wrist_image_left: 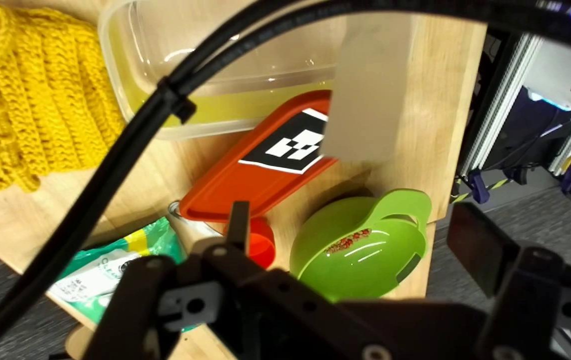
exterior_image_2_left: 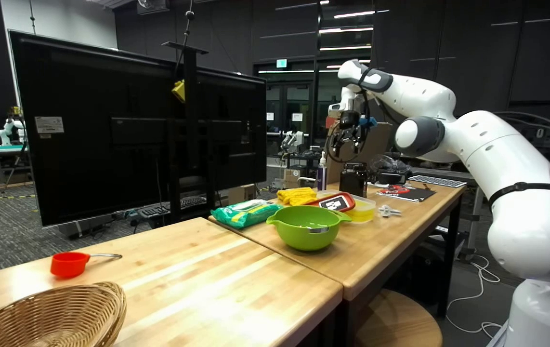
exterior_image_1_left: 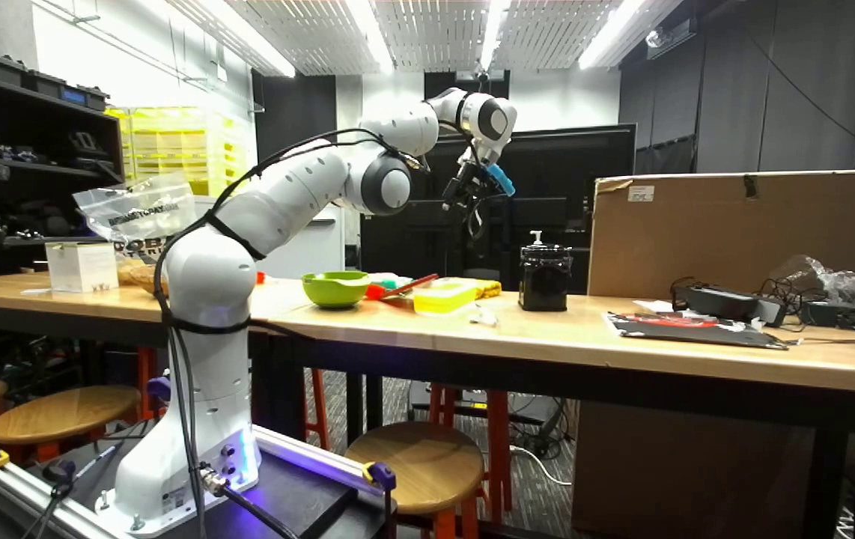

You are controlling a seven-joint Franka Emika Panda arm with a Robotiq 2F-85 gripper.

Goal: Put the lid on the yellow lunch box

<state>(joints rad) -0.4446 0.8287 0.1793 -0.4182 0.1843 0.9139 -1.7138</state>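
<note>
Up there the black gripper [wrist_image_left: 356, 231] hangs spread and empty; in the wrist view a blurred beige strip [wrist_image_left: 369, 90] hides part of the flat orange-red lid [wrist_image_left: 250, 184], leaning on the rectangular yellow lunch box [wrist_image_left: 240, 103], itself cropped.

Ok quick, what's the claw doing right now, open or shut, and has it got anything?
Claw: open, jaws wide apart, holding nothing.

In the wrist view, a blurred tan strip [wrist_image_left: 368, 90] hides the right end of the lid [wrist_image_left: 255, 180], while black cables [wrist_image_left: 115, 170] cover part of the yellow lunch box [wrist_image_left: 225, 107], itself cut off by the picture's edge.
</note>
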